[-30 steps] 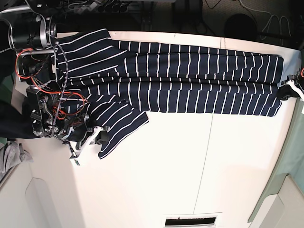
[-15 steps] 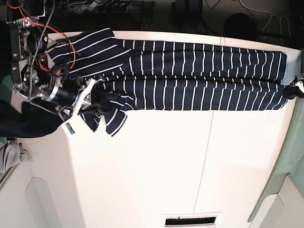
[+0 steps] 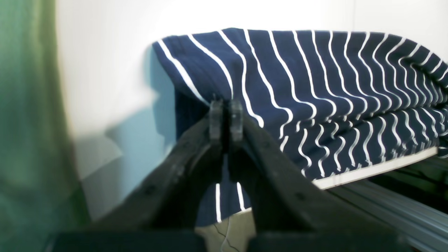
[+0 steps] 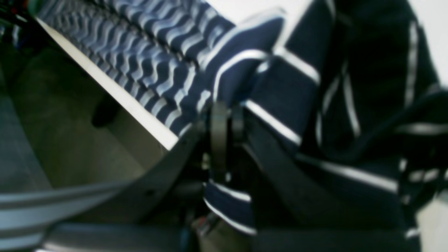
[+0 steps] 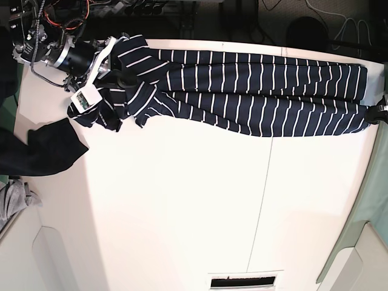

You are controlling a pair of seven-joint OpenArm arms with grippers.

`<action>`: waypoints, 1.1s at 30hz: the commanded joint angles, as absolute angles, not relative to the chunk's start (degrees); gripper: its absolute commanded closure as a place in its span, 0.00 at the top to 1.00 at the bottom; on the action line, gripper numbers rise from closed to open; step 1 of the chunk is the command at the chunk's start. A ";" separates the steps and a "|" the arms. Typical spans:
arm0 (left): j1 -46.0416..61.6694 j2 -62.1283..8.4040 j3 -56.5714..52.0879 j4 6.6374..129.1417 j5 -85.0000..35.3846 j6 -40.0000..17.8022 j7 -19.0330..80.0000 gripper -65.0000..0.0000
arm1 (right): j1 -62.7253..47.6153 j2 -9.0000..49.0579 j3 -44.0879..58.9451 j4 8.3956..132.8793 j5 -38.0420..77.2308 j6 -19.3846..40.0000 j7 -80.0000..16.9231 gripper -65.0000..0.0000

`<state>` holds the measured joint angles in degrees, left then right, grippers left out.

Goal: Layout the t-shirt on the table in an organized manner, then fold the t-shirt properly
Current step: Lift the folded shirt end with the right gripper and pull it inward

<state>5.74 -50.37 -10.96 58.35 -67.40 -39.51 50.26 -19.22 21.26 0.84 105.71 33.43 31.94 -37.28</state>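
The t-shirt (image 5: 254, 91) is lying stretched along the far edge of the counter (image 5: 200, 206), its long axis running side to side across the base view, parallel to that edge. The white stripes are crossing this axis, so they are running from the far side toward the near side. The body of the garment is folded lengthwise into a long band, with a crease running along its middle.

At the base view's right end, the left tool (image 5: 382, 112) is sitting at the counter's edge against the shirt's corner. In the left wrist view, the left tool (image 3: 226, 117) is showing its two tips pressed together, pinching the edge of the t-shirt (image 3: 315, 98), which is lifting slightly off the counter (image 3: 105, 63) there.

At the base view's left end, the shirt is bunching into a crumpled mass of sleeve and shoulder fabric. The right tool (image 5: 115, 73) is held up above that bunch. In the right wrist view, the right tool (image 4: 225, 122) is clenched on a fold of the t-shirt (image 4: 280, 87), with loose striped cloth hanging around it on the right.

A plain dark cloth (image 5: 39, 148) is lying near the counter's left side, just beside the bunched end.
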 commanded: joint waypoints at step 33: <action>13.32 -41.89 -28.40 55.79 -65.23 -40.00 45.15 0.49 | -16.75 15.84 1.15 100.68 33.43 31.31 -33.63 0.35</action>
<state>13.63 -40.16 -27.83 55.07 -64.25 -39.48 46.02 -16.99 15.51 0.86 99.83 32.58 31.09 -34.68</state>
